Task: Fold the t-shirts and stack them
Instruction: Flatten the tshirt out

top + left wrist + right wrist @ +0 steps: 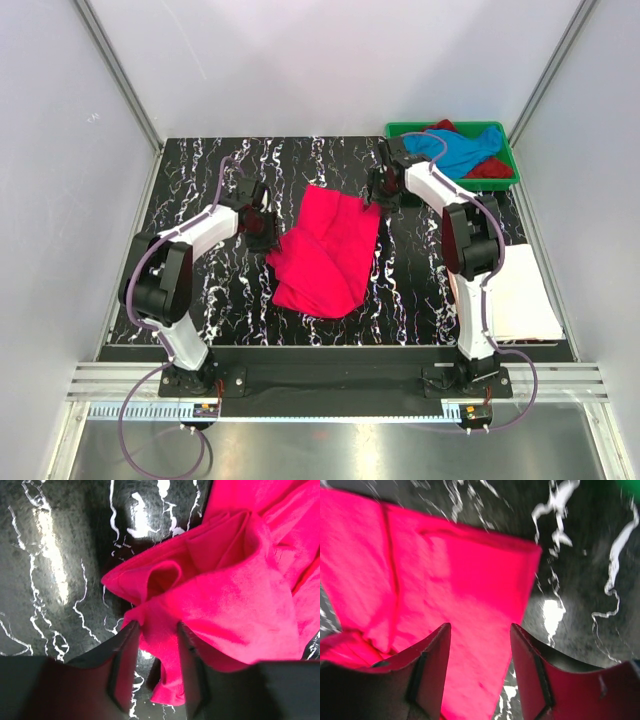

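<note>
- The hot pink t-shirt (325, 250) lies rumpled on the desk (190, 180), its edge between the left claw's closing fingers.
- The right claw (480, 645) hangs wide, the shirt's corner beneath it.
- Likely the first fold; next, grip that corner.

White-and-black arms (200, 228), purple cables (221, 186)

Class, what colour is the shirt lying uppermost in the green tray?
Sky blue. The shirt shows best in the top external view.
</note>
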Robot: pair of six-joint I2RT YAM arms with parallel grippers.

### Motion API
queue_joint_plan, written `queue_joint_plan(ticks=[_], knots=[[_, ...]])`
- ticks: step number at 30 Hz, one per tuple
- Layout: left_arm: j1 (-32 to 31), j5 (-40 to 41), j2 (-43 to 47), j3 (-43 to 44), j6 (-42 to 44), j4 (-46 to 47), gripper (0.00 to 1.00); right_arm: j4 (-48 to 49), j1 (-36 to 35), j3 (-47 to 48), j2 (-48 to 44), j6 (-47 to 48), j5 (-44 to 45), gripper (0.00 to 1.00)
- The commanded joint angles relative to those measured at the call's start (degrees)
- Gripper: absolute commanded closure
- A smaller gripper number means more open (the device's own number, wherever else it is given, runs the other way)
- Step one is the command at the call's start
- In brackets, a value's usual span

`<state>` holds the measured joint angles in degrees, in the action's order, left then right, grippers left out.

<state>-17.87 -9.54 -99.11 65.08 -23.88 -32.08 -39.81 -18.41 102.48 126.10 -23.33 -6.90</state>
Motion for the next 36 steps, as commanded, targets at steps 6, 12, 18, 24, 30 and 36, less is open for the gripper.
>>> queue_joint_plan(ticks=[6,12,18,24,30,36], knots=[[0.0,0.3,-0.1,0.0,0.9,3.9,0.64,-1.8,-1.4,12.7,5.7,-1.9,3.5,0.43],[0.1,0.3,0.5,-1.2,0.8,4.2,0.76,-5.8,-3.4,23.9,12.6,-1.2,8.6,0.51],[0.1,-0.1,2.1,-2.1,0.5,4.4,0.84,-8.2,-6.0,31.5,16.9,0.9,12.5,0.57],[0.1,-0.8,3.0,-2.3,0.7,4.5,0.85,-11.2,-7.7,35.7,20.0,2.2,16.5,0.55],[0.1,-1.7,3.7,-1.9,0.8,4.1,0.85,-12.0,-9.4,35.6,21.5,4.4,19.7,0.57],[0.2,-2.2,4.8,-1.8,1.2,3.7,0.87,-11.3,-9.9,35.2,22.3,6.2,21.6,0.69]])
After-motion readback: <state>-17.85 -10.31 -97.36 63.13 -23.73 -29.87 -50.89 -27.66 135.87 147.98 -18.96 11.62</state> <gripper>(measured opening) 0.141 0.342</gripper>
